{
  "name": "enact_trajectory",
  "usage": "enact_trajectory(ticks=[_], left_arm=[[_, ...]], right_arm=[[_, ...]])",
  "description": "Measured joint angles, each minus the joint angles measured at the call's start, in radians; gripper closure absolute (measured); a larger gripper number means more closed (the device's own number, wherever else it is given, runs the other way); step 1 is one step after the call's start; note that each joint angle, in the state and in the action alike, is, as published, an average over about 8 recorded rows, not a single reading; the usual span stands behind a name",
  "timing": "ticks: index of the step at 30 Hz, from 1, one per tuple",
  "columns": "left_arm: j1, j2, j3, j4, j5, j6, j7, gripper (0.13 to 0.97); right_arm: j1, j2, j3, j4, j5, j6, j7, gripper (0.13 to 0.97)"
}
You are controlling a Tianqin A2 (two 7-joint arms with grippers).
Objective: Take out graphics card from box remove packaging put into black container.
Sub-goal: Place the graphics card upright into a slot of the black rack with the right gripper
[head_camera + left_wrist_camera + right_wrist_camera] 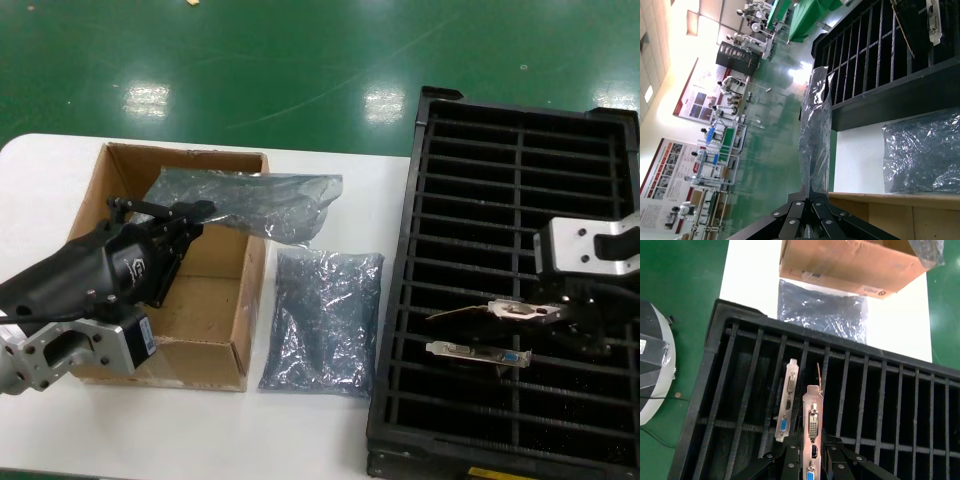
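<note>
My left gripper (203,211) is shut on one end of a crinkly grey packaging bag (260,204), held over the far side of the brown cardboard box (205,315). In the left wrist view the fingers (799,204) pinch the bag (815,125). My right gripper (562,312) is shut on a graphics card (505,309) by its silver bracket (813,420), a little above the black container (470,200). A second graphics card (478,352) stands in a slot beside it, and it also shows in the right wrist view (788,400).
Another grey bag (324,320) lies flat on the white table (330,430) between the box and the container. The container's left wall (392,330) is close to that bag. Green floor lies beyond the table's far edge.
</note>
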Motion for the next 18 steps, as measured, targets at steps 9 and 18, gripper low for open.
enact_trajectory(ticks=[9,18], left_arm=[[0.000,0.000,0.000,0.000,0.000,0.000,0.000,0.957],[0.000,0.000,0.000,0.000,0.000,0.000,0.000,0.957]], right_arm=[[0.034,-0.038,-0.033,-0.012,0.000,-0.010,0.024,0.905],[0.098,-0.066,-0.118,-0.048,0.036,-0.013,0.062,0.905]])
